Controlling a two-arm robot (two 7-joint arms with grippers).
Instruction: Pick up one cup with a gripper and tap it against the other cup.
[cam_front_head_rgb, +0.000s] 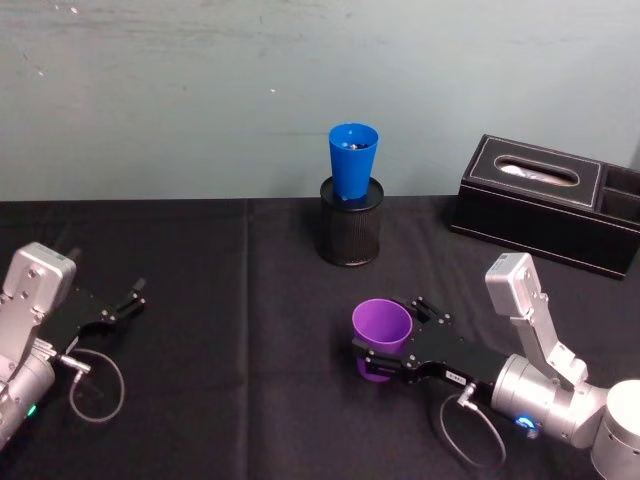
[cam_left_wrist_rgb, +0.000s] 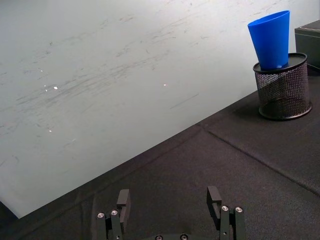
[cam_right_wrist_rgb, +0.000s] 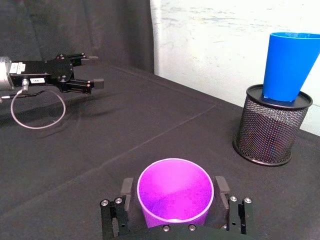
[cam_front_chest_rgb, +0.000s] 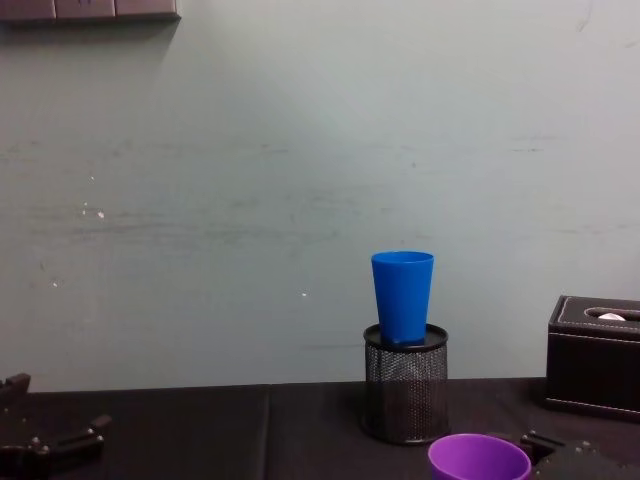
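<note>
The black-clothed desk (cam_front_head_rgb: 200, 300) carries a black leather tissue box (cam_front_head_rgb: 545, 200) at its right rear. The right end effector (cam_front_head_rgb: 385, 355) has its fingers open around the tapered purple plastic tumbler (cam_front_head_rgb: 381, 328), upright at front centre. Behind it, the bright blue plastic tumbler (cam_front_head_rgb: 352, 160) stands upright on a black mesh pen holder (cam_front_head_rgb: 350, 225). The left end effector (cam_front_head_rgb: 135, 295) rests at left, fingers apart, holding nothing.
</note>
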